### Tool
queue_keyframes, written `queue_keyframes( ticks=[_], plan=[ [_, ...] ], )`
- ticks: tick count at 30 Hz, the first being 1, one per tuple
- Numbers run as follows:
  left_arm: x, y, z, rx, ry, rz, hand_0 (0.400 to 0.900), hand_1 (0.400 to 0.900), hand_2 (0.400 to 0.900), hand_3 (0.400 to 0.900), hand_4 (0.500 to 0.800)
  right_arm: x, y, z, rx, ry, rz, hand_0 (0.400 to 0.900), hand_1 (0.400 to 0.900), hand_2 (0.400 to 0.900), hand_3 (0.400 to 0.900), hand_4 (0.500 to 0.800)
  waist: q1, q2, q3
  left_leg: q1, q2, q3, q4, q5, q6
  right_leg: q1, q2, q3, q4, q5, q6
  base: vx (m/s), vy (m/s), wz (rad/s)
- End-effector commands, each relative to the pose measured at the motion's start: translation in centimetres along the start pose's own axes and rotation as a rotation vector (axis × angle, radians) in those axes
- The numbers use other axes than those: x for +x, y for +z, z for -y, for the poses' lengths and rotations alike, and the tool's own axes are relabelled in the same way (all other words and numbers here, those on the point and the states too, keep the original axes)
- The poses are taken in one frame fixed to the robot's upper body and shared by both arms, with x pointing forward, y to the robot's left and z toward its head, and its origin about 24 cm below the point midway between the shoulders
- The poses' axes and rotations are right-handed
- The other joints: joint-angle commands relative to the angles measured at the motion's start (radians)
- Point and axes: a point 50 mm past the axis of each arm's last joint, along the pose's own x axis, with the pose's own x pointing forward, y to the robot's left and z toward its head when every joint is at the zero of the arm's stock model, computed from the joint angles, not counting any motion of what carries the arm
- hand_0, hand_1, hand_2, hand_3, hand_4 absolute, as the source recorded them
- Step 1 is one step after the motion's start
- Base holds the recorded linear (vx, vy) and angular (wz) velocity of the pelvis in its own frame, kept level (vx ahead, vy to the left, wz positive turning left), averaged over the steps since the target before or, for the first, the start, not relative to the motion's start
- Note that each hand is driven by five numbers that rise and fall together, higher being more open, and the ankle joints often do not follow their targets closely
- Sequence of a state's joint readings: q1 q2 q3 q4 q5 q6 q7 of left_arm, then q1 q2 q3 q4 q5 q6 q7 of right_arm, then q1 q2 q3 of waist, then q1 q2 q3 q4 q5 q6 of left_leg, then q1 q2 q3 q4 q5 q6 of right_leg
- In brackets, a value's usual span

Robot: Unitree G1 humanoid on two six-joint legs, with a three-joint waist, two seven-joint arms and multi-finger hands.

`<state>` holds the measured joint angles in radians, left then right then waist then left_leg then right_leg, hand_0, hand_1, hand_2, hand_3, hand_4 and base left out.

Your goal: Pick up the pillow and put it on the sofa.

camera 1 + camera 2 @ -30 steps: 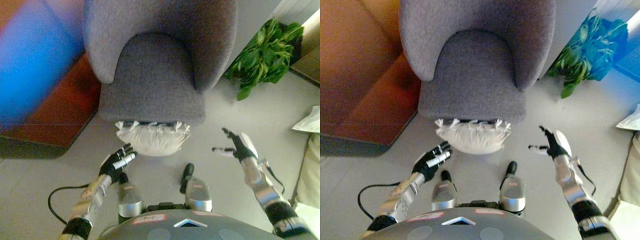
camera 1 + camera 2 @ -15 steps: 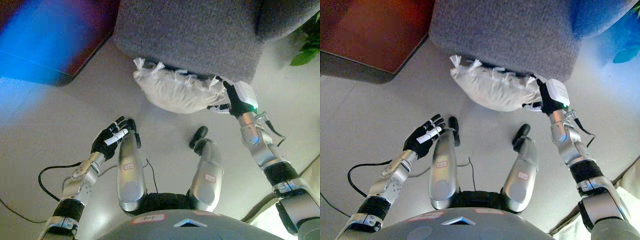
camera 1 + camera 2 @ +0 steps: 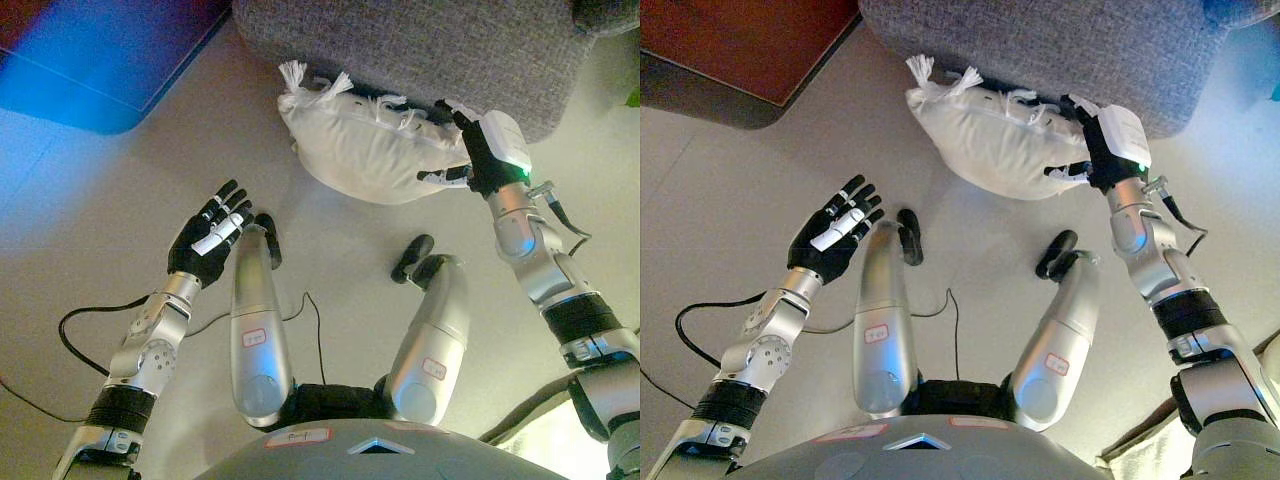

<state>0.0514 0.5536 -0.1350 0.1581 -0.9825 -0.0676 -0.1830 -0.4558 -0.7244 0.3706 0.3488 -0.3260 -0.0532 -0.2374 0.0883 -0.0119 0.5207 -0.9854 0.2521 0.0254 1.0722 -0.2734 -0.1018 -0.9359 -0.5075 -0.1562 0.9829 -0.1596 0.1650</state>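
Note:
A white pillow (image 3: 365, 150) with tassels along its far edge lies on the light floor, tucked against the front base of a grey sofa chair (image 3: 420, 45). My right hand (image 3: 472, 150) rests against the pillow's right end, fingers spread and straight, thumb on its near side. My left hand (image 3: 208, 243) hovers open over the floor, to the left of the pillow and nearer to me, apart from it. The same scene shows in the right eye view, with the pillow (image 3: 990, 140) and right hand (image 3: 1095, 150).
A dark red-brown cabinet base (image 3: 740, 50) stands at the upper left. Light floor (image 3: 100, 190) spreads around the left hand. A pale cloth edge (image 3: 1140, 455) shows at the lower right corner.
The camera has dipped lower, so the sofa chair fills the top edge. My right hand has come down to the pillow's right end. My left hand has moved down.

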Motion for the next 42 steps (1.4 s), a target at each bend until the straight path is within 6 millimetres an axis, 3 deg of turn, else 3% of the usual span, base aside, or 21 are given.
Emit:
queue_keyframes(
  ticks=[1, 14, 27, 28, 42],
  plan=[
    [0.2, 2.5, 1.9, -0.039, -0.092, 0.124, 0.9, 0.9, 0.9, 0.9, 0.8, 1.9, 1.6, 5.0, -0.058, -0.16, 0.088, 0.9, 0.9, 0.9, 0.9, 0.8, 0.022, 0.048, -0.001, 0.015, 0.049, -0.004, 0.176, -0.161, 0.019, -0.081, 0.004, 0.014, 0.143, -0.067, -0.02, 0.0, 0.04, 0.05],
    [-0.5, 2.9, 1.7, -0.053, -0.094, 0.118, 0.9, 0.9, 0.9, 0.9, 0.8, 3.4, -0.3, 4.8, -0.096, -0.073, -0.063, 0.9, 0.9, 0.9, 0.9, 0.8, 0.057, 0.086, -0.001, -0.124, 0.053, -0.097, 0.457, -0.253, -0.003, -0.233, -0.024, 0.114, 0.465, -0.22, -0.032, 0.02, 0.017, 0.1],
    [-0.7, 2.5, 1.6, -0.069, -0.086, 0.065, 0.9, 0.9, 0.9, 0.9, 0.8, 4.7, -1.3, 4.6, -0.116, 0.059, -0.234, 0.9, 0.9, 0.9, 0.9, 0.8, 0.083, 0.11, -0.001, -0.173, 0.031, -0.153, 0.543, -0.255, -0.014, -0.293, -0.033, 0.157, 0.546, -0.221, -0.035, 0.04, 0.003, 0.08],
    [-0.8, 2.5, 1.6, -0.065, -0.09, 0.063, 0.9, 0.9, 0.9, 0.9, 0.8, 4.8, -1.5, 4.7, -0.12, 0.061, -0.255, 0.4, 0.4, 0.4, 0.4, 0.5, 0.086, 0.111, -0.001, -0.175, 0.03, -0.156, 0.547, -0.253, -0.013, -0.293, -0.033, 0.158, 0.55, -0.221, -0.036, 0.03, 0.0, 0.02],
    [-0.8, 2.2, 2.1, -0.076, -0.091, 0.037, 0.9, 0.9, 0.9, 0.9, 0.8, 5.7, -1.1, 4.0, -0.095, 0.106, -0.377, 0.4, 0.4, 0.4, 0.4, 0.5, 0.107, 0.131, -0.001, -0.168, 0.047, -0.173, 0.577, -0.255, -0.012, -0.286, -0.047, 0.182, 0.597, -0.228, -0.035, 0.04, 0.01, -0.01]
  ],
)
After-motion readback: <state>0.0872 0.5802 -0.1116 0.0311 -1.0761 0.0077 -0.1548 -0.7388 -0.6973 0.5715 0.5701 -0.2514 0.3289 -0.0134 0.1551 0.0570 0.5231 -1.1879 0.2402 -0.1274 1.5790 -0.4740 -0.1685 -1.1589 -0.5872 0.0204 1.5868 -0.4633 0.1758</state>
